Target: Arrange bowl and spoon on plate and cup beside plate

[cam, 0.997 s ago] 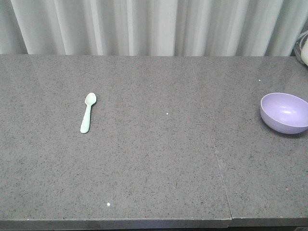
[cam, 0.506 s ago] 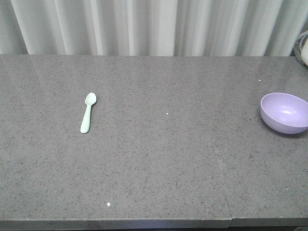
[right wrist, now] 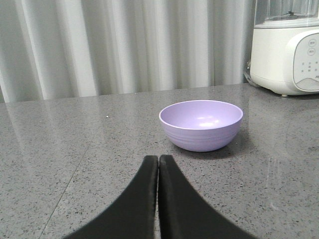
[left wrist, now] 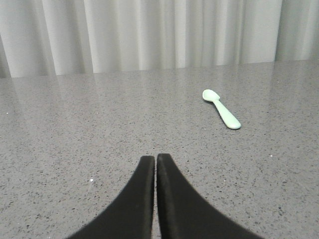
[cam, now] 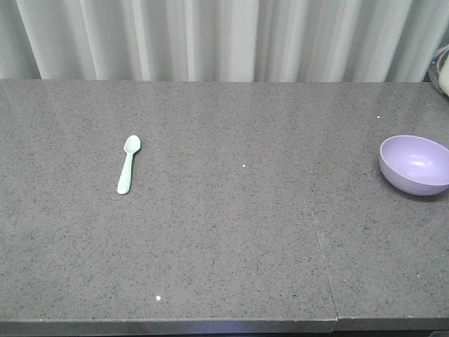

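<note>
Spoon (cam: 128,165) on counter (cam: 231,239) | bowl (cam: 414,164) upright, well apart | left hand (left wrist: 156,162) closed, seemingly empty | right hand (right wrist: 158,162) likewise

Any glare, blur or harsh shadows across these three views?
Front view: even light, sharp, only a soft shadow under the bowl. Left wrist view: spoon crisp, countertop reflecting the curtain. Right wrist view: small highlight inside the bowl, white appliance mirrored on the countertop.

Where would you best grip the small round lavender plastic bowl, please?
The near rim of the bowl, from above, one finger inside and one outside: it sits upright and empty, and its rounded glossy wall would likely slip.
</note>
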### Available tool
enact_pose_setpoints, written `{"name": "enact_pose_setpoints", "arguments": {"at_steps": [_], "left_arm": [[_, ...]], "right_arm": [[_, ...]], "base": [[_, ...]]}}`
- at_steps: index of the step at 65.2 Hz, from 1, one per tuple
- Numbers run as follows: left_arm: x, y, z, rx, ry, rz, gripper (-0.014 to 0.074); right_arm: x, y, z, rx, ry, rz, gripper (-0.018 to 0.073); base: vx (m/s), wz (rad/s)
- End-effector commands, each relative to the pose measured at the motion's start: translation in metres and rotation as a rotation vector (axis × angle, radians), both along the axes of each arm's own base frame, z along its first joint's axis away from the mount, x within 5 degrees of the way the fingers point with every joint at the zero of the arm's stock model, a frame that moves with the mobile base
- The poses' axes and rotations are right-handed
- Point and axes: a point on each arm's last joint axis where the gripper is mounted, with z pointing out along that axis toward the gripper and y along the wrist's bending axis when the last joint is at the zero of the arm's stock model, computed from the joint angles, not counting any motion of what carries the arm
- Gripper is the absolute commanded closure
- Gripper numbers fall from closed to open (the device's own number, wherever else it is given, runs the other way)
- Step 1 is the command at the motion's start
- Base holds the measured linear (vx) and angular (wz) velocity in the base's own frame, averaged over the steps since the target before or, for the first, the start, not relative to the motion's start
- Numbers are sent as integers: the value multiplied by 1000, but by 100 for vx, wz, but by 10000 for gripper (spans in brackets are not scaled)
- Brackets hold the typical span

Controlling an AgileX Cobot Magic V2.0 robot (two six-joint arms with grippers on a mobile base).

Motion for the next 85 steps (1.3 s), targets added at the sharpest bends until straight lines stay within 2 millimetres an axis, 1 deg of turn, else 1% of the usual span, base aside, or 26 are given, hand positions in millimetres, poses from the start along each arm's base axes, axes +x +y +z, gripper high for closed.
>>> {"name": "enact_pose_setpoints", "arguments": {"at_steps": [1, 55, 63, 66, 72, 76, 85], "left_arm": [[0, 0, -3, -12, -54, 0, 603], [0, 0, -3, -12, -54, 0, 603], [0, 0, -1, -24, -78, -2, 603], [0, -1, 1, -50, -103, -3, 603], [0, -1, 6, -94, -158, -4, 603], [0, 0, 9, -94, -192, -5, 603], [-2, 0, 22, -92, -309, -8, 603]], "right_arm": [[-1, 0, 7, -12, -83, 6, 565], [-1, 0, 7, -7, -83, 6, 565], [-1, 0, 13, 120, -146, 10, 565], [-2, -1, 16, 201, -186, 10, 565], [-3, -4, 22, 428, -264, 5, 565], [-4, -6, 23, 514, -291, -2, 565], [-4, -9, 24, 596, -318, -16, 565]], "base": [[0, 0], [0, 0], [0, 0], [0, 0], [0, 0], [0, 0], [0, 0]]}}
